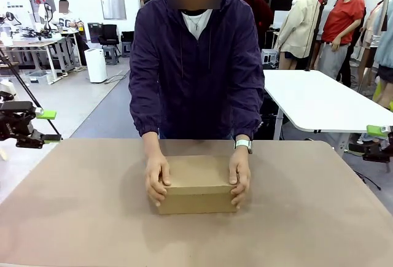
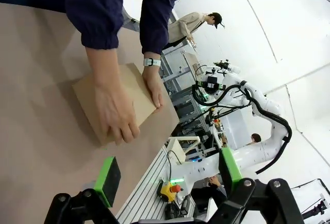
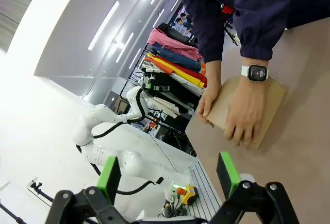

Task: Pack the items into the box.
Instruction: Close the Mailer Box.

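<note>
Box: the closed cardboard box point(image 1: 198, 184) is sitting mid-table, a person's hands point(image 1: 157, 178) gripping both ends.
Grippers: I am holding the left gripper point(image 1: 48, 126) and right gripper point(image 1: 376, 137) spread wide at the table's edges, grasping nothing.

A robotics lab, large and open, bright with strip ceiling lights point(image 3: 105, 26) and white walls. Brown-topped table point(image 1: 73, 218) in front, mounted on an aluminium-profile frame point(image 2: 149, 193) with a yellow emergency-stop box point(image 2: 171, 189) at its edge. White robot arms point(image 3: 103, 126) on pedestals, another white table point(image 1: 319, 98) behind, workbenches with equipment point(image 1: 37, 40) at the far left, seated people at them. Rack of hanging coloured clothes point(image 3: 172, 62) along one wall.
</note>
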